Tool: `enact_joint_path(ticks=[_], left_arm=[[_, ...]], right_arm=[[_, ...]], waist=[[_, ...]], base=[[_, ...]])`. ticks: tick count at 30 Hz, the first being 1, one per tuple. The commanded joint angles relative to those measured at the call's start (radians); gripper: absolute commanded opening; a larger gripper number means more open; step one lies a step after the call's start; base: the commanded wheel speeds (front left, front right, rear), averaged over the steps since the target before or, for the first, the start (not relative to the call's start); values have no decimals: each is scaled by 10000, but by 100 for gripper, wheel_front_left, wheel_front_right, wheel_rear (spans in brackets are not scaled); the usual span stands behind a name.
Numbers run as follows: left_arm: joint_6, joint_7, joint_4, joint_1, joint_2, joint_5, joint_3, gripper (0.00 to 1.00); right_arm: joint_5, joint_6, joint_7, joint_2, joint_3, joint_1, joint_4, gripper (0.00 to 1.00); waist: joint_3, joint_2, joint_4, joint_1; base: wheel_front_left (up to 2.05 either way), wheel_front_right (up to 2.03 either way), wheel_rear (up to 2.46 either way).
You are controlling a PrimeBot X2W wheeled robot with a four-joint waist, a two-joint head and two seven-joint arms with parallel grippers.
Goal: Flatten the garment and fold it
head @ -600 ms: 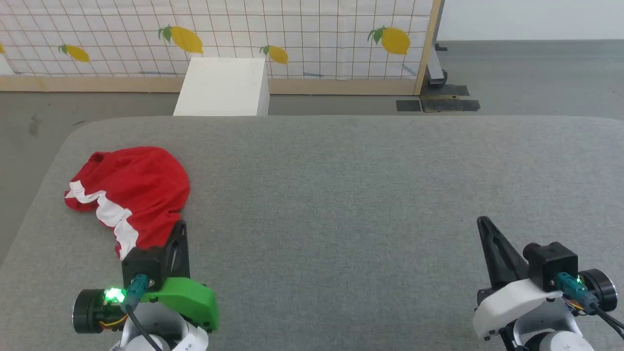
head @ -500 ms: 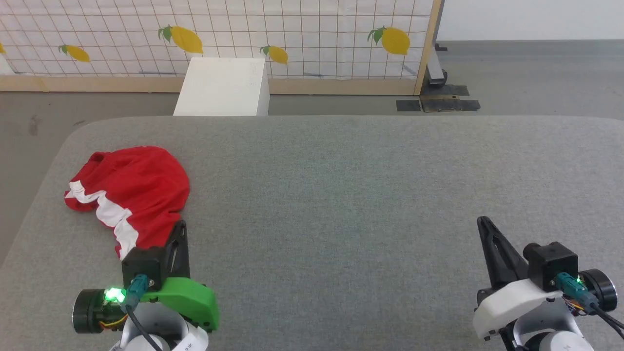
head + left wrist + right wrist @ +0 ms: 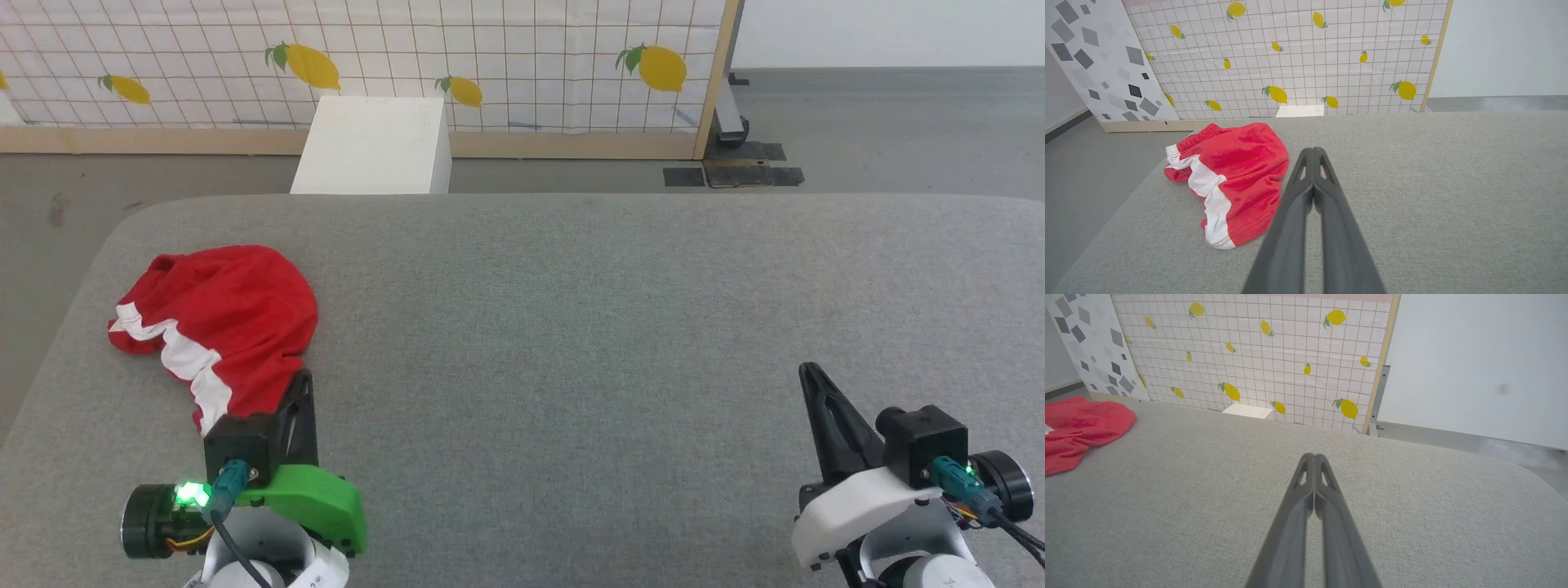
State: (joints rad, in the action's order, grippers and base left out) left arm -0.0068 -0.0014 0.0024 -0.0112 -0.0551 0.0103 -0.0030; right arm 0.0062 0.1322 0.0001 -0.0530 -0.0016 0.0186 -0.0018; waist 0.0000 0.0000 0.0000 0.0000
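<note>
The garment (image 3: 224,322), bright red shorts with a white side stripe, lies crumpled at the left end of the grey padded table (image 3: 571,327). It also shows in the left wrist view (image 3: 1237,171) and at the left edge of the right wrist view (image 3: 1081,424). My left gripper (image 3: 304,377) is shut and empty, its tips just at the garment's near right edge (image 3: 1312,150). My right gripper (image 3: 808,371) is shut and empty over bare table at the lower right (image 3: 1311,455), far from the garment.
A white box (image 3: 371,147) stands on the floor behind the table's far edge. A lemon-patterned tiled screen (image 3: 490,57) with a wooden frame runs along the back. The table's left edge (image 3: 57,343) drops to the floor close to the garment.
</note>
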Motion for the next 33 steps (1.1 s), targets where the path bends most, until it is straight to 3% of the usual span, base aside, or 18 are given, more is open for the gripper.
enact_joint_path(ticks=[1,23,24,33], left_arm=[[68,14,-24,112,49,-103,30,0],[68,14,-24,112,49,-103,30,0],[0,0,0,0,0,0,0,100],[-1,4,2,3,-5,4,-27,100]], right_arm=[[-62,-15,-1,28,16,-186,18,0],[-62,-15,-1,28,16,-186,18,0],[0,0,0,0,0,0,0,100],[6,-1,-3,-6,3,-3,1,100]], waist=[[0,0,0,0],[0,0,0,0],[0,0,0,0],[1,0,-1,0]], base=[[0,0,0],[0,0,0],[0,0,0],[0,0,0]])
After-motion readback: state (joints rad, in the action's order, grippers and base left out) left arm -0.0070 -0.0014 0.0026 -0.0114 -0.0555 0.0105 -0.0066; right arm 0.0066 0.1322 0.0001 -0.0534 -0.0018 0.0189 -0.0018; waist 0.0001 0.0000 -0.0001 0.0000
